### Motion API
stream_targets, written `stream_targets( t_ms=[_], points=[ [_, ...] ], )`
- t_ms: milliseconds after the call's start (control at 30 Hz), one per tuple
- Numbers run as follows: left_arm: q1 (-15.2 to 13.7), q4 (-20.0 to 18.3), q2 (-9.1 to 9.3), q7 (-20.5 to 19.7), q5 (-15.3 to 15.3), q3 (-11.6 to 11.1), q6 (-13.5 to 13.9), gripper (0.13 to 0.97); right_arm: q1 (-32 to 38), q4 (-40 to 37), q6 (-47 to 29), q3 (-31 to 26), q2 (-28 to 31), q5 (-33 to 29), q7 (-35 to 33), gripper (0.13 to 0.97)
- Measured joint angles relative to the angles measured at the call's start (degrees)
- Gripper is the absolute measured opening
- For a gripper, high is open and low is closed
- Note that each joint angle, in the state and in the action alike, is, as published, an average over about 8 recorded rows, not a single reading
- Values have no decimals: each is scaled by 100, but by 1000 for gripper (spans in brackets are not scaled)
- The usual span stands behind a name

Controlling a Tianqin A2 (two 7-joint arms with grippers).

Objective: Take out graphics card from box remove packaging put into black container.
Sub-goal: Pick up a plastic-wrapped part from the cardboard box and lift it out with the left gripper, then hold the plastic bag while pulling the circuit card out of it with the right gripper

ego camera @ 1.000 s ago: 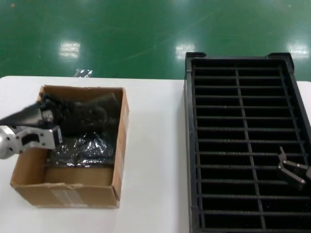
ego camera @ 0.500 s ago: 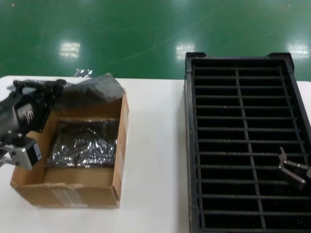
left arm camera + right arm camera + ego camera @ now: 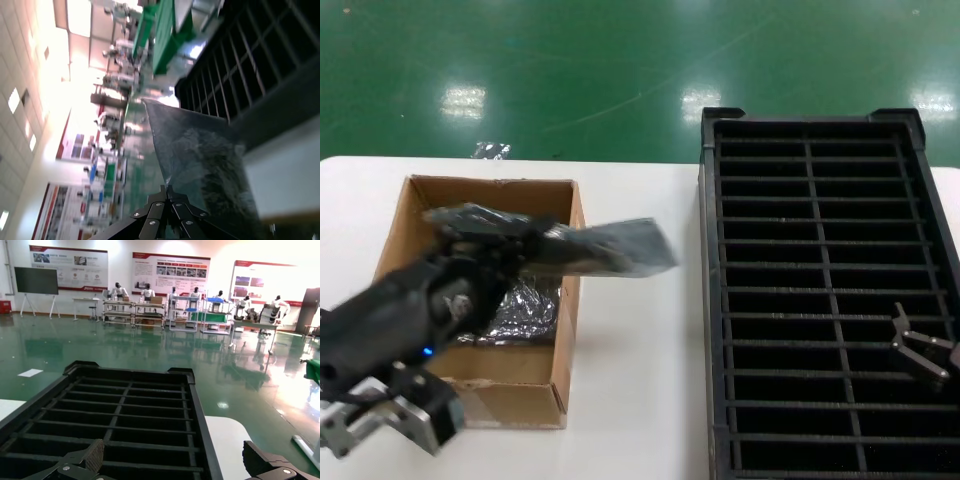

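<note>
- Overhead, from the head view, a white table (image 3: pixel 640 330) stands on a glossy green floor (image 3: pixel 620 60) that mirrors ceiling lights. The brown cardboard box (image 3: pixel 560 395) sits on the table's left part, the black container (image 3: pixel 706 300) on its right, the two apart with bare white between them. The left gripper (image 3: pixel 525 240), blurred, is above the box, clenched on the grey packaging (image 3: pixel 620 250), which stretches out flat past the box's right wall, clear of the table. More crinkly shiny plastic (image 3: pixel 520 310) lies inside the box. The graphics card itself cannot be made out. The right gripper (image 3: pixel 918 352) hovers over the container's near right slots, fingers spread.
- Seen from the left wrist view, the fingers (image 3: pixel 160 207) meet in a point, pinching the bag's edge; the semi-transparent sheet fans away from them, with the slotted tray and a strip of white tabletop behind it. Beyond lies a bright hall with green floor and wall posters (image 3: pixel 75 145).
- Seen from the right wrist view, two dark fingertips (image 3: pixel 94 455) stand wide apart and hold nothing, above the ribbed tray. Behind it spreads the shiny green floor, with a row of white robots at workbenches (image 3: pixel 150 305) under wall posters (image 3: pixel 170 272).
</note>
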Motion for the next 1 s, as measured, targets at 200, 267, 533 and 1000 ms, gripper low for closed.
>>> stream_targets(
  t_ms=[200, 267, 533, 1000],
  points=[
    [-58, -113, 259, 258, -101, 217, 195, 139, 0, 0, 0, 0, 0, 0, 0, 966],
    [-100, -104, 331, 325, -114, 281, 233, 139, 0, 0, 0, 0, 0, 0, 0, 966],
    [-158, -74, 426, 410, -129, 359, 274, 139, 0, 0, 0, 0, 0, 0, 0, 966],
    [-158, -73, 427, 411, -129, 359, 275, 139, -19, 406, -1108, -333, 631, 259, 231, 966]
  ],
)
